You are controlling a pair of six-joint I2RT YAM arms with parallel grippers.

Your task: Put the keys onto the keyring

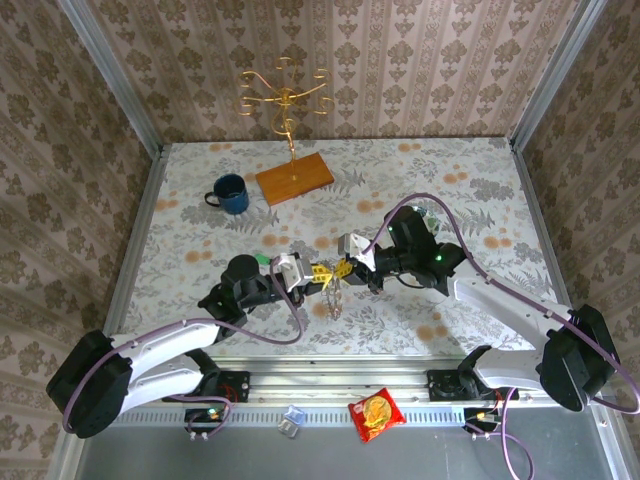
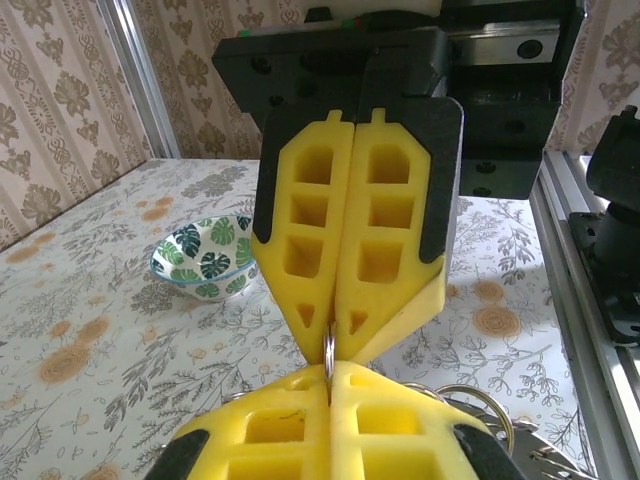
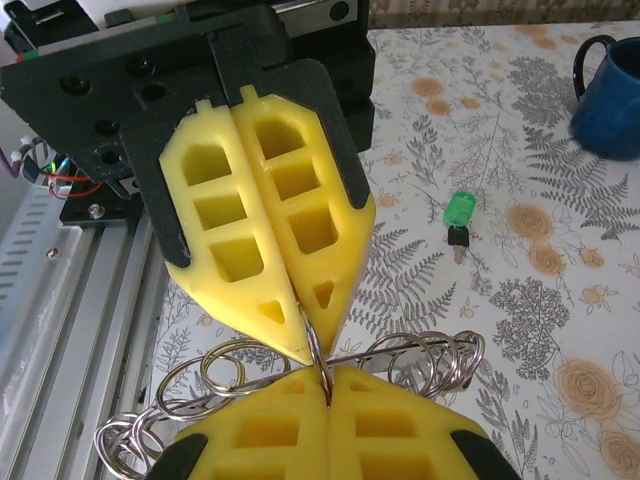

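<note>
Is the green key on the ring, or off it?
Off. The green key lies flat on the table, apart from the keyring pinched between the shut left gripper and right gripper.

Tablecloth (image 1: 450, 180): white ground, grey fern and leaf print, scattered orange blossoms. Wallpaper (image 1: 400, 70): beige with a brown damask motif in vertical stripes. Mug (image 1: 231, 194): dark blue. Wooden base (image 1: 294, 177): orange-brown, carrying a gold wire stand (image 1: 285, 98). Bowl (image 2: 205, 262): white with dark green tropical leaves. Key (image 3: 460, 212): bright green head. Linked key rings (image 3: 425, 352): silvery. Left gripper (image 2: 330, 375) and right gripper (image 2: 333, 340): yellow pads on black mounts. Snack packet (image 1: 376, 413): red and yellow.
</note>
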